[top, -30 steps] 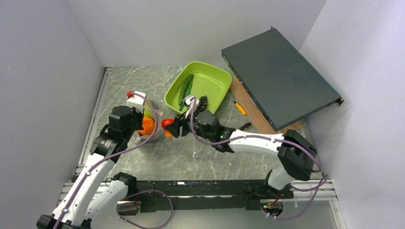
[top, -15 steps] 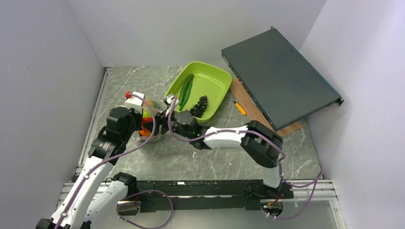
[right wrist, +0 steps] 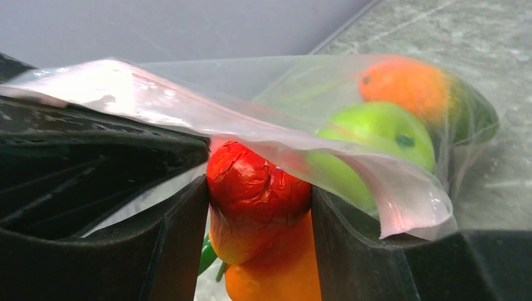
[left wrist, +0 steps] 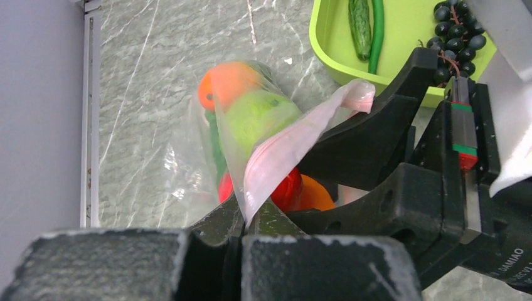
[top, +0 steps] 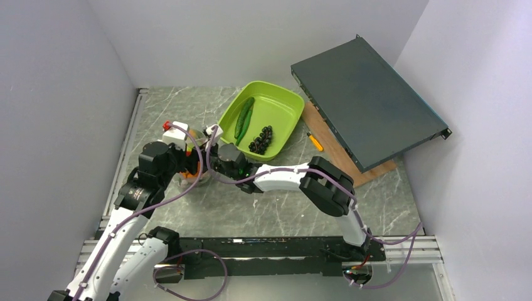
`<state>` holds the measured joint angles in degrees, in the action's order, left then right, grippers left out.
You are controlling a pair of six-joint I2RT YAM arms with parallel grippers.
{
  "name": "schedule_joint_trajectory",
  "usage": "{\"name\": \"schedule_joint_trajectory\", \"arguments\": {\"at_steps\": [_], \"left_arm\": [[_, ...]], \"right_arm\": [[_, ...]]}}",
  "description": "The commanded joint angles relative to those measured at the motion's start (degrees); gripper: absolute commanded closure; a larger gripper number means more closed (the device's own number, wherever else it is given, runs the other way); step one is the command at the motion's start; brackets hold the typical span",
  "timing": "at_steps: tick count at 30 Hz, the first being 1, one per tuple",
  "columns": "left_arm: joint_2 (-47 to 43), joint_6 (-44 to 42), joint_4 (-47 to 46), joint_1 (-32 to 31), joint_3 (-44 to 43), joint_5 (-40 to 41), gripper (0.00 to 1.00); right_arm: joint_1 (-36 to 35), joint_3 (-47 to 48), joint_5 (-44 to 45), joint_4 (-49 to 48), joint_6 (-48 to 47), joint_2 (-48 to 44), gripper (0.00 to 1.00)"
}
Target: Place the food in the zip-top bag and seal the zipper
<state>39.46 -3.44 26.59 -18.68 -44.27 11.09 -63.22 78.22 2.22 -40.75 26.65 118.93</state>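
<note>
The zip-top bag [left wrist: 188, 157] lies on the marble table with an orange [left wrist: 229, 84] and a green apple [left wrist: 257, 116] inside. My left gripper [left wrist: 254, 216] is shut on the pink zipper [left wrist: 295, 141] and holds the upper lip of the mouth lifted. My right gripper [right wrist: 260, 207] is shut on the red pepper [right wrist: 257, 182], which shades to orange at its lower end. The pepper sits right at the bag's mouth, under the raised lip. In the lime-green tray [top: 285, 103] lie a cucumber [top: 243, 116], a green pod [left wrist: 377, 31] and dark grapes [top: 261, 139].
A dark flat case [top: 367, 100] leans at the back right on a wooden board [top: 326, 141]. An orange-handled screwdriver [top: 315, 142] lies beside the board. Grey walls close in the left, back and right. The two wrists are nearly touching at the bag.
My right arm has swung left with the red pepper, from beside the bag into its open mouth. The left gripper kept its hold on the zipper and barely shifted.
</note>
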Motion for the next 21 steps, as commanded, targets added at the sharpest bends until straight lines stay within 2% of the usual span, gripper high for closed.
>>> {"name": "schedule_joint_trajectory", "arguments": {"at_steps": [1,4,7,11,21], "left_arm": [[-1.3,0.8,-3.9,-0.2,-1.7,0.6,1.00],[-1.2,0.9,-3.7,-0.2,-1.9,1.3,1.00],[-1.2,0.8,-3.6,-0.2,-1.8,1.5,1.00],[-1.3,0.8,-3.6,-0.2,-1.7,2.0,1.00],[-0.7,0.8,-3.6,-0.2,-1.7,1.8,1.00]], "right_arm": [[-0.1,-0.9,2.3,7.6,0.5,-4.3,0.45],[-0.1,-1.3,3.2,15.1,-1.6,-7.4,0.36],[-0.1,-3.7,4.2,18.2,-2.8,-10.8,0.28],[-0.2,-4.4,4.9,24.2,-3.7,-14.2,0.24],[-0.1,-5.8,5.4,29.8,-5.8,-19.8,0.18]]}}
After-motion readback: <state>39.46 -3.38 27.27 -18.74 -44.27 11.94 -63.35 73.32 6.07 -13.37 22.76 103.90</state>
